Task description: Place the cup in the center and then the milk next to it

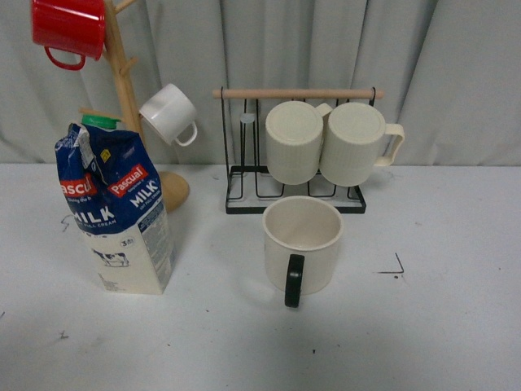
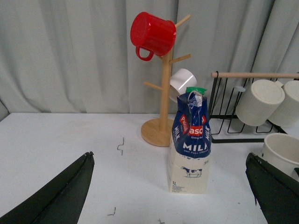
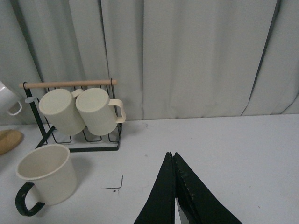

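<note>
The cup (image 1: 301, 243), a wide cream mug, stands upright on the white table with its black handle toward me; its smiley face is hidden. It is inside the center (image 1: 220, 281), the patch framed by small black corner marks. The milk (image 1: 118, 212) stands upright to the cup's left, well apart from it. Neither gripper shows in the front view. My left gripper (image 2: 169, 155) is open, with the milk (image 2: 190, 144) ahead between its fingers and the cup (image 2: 282, 151) at the edge. My right gripper (image 3: 171, 154) is shut and empty, apart from the cup (image 3: 46, 175).
A wooden mug tree (image 1: 126, 90) behind the milk holds a red mug (image 1: 69, 28) and a small white mug (image 1: 168, 114). A black wire rack (image 1: 293, 195) behind the cup holds two ribbed cream mugs (image 1: 295, 140). A grey curtain hangs behind.
</note>
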Robot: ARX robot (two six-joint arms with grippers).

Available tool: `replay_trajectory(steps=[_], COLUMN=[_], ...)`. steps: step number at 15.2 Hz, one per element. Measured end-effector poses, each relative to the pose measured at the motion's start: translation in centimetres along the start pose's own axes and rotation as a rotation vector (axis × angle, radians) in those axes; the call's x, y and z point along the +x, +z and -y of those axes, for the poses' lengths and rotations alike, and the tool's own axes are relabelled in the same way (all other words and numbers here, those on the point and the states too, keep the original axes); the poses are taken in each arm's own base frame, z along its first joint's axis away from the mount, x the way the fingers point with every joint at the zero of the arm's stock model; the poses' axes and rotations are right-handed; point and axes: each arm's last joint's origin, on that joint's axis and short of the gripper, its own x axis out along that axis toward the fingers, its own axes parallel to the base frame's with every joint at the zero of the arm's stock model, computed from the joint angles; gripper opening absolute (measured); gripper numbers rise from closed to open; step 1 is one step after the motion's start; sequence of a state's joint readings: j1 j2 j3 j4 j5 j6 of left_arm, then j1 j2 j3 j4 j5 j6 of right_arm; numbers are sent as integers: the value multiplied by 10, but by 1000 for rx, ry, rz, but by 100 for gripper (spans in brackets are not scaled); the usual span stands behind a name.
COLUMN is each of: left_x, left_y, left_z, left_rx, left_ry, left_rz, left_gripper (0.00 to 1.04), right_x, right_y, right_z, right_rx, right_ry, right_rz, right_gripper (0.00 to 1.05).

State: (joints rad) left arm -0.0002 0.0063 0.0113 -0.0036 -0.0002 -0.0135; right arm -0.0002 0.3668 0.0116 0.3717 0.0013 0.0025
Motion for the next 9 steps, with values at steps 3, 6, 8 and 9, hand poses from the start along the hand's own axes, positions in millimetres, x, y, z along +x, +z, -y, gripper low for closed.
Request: replay_trajectory(steps=[3,6,8,9], left_x=[0,0,0,0], left_y=[0,0,0,0], left_z=[0,0,0,0], left_rx=[0,0,0,0], left_ry=[0,0,0,-1], left_rz=[0,0,1,0], left_gripper=[98,98,98,98], right_x=[-11,-21,-24,-24], right_y=[0,-7,-4,-4], right_z=[0,0,0,0], right_rx=[0,0,0,0], right_ry=[0,1,1,1], right_rz=[-2,-56,-16,-15], right_gripper=[2,2,2,2])
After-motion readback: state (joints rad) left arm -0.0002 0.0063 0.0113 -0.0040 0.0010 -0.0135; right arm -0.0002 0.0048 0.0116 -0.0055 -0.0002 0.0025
